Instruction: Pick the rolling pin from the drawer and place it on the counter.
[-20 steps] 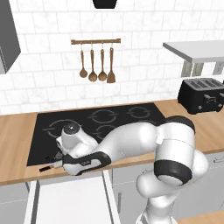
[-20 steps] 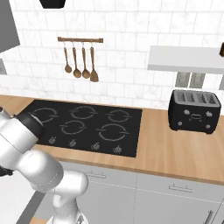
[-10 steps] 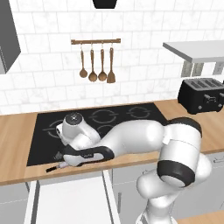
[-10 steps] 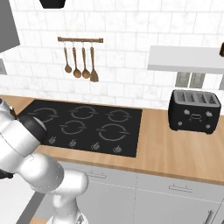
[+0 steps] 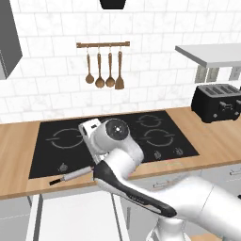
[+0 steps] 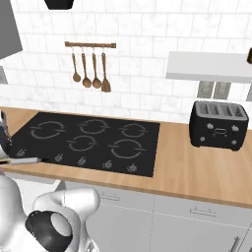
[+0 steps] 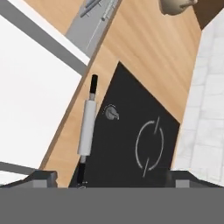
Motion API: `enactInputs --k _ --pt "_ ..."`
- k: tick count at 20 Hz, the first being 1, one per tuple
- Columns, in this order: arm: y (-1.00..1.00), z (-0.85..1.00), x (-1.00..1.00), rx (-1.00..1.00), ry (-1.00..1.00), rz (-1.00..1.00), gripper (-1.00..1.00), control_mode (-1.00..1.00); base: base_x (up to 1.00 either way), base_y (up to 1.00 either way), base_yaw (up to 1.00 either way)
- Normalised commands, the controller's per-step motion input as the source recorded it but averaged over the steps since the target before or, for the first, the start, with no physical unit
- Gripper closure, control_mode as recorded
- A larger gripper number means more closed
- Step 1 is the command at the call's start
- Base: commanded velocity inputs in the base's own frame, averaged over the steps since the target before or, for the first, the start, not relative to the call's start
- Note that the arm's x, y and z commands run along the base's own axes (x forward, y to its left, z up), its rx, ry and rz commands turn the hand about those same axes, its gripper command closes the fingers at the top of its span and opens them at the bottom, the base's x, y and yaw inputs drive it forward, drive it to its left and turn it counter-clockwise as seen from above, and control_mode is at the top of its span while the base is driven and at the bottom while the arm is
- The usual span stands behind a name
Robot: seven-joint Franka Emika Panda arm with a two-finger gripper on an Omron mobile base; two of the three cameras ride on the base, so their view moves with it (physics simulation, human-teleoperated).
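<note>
The pin [image 5: 74, 175] lies flat at the front edge of the cooktop [image 5: 66, 141], one black handle out over the wood of the counter [image 5: 19, 141] and the grey-white body crossing onto the black glass. In the left base view it sits at about 8 o'clock from the arm's round dark-capped joint, running from low left up to the right until the arm's white link hides its far end. In the hand view the pin [image 7: 87, 127] runs nearly straight up from 6 o'clock toward 12, straddling the seam between counter [image 7: 140, 39] and cooktop [image 7: 131, 131], with a burner knob just beside it at its 3 o'clock and a burner ring farther out the same way. The gripper [image 7: 109, 179] hangs above it with nothing between its tips: the two dark fingers [image 7: 41, 178] stand wide apart at the bottom corners of that view, and the pin's lower handle comes down between them without touching either. The drawer [image 5: 75, 219] stands pulled out below the counter's front edge, its white floor showing at 9 o'clock in the hand view. In the right base view the pin [image 6: 22, 160] shows at the far left, between 8 and 9 o'clock from the cooktop [image 6: 98, 142]. Wooden spoons [image 5: 103, 70] hang on the tiled wall at 12 o'clock, and a black toaster [image 6: 219, 124] stands on the counter at 3 o'clock.
</note>
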Motion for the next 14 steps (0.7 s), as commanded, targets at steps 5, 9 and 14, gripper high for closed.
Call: enactInputs --k 5,9,14 --pt "-1.00 1.00 -1.00 0.34 -0.43 0.00 -1.00 -1.00 0.00 0.00 0.00" --pt "-1.00 1.00 -0.76 0.43 -0.28 0.00 -1.00 -1.00 0.00 0.00 0.00" --pt "-1.00 1.00 -0.33 0.50 -0.12 -0.01 -1.00 -1.00 0.00 0.00 0.00"
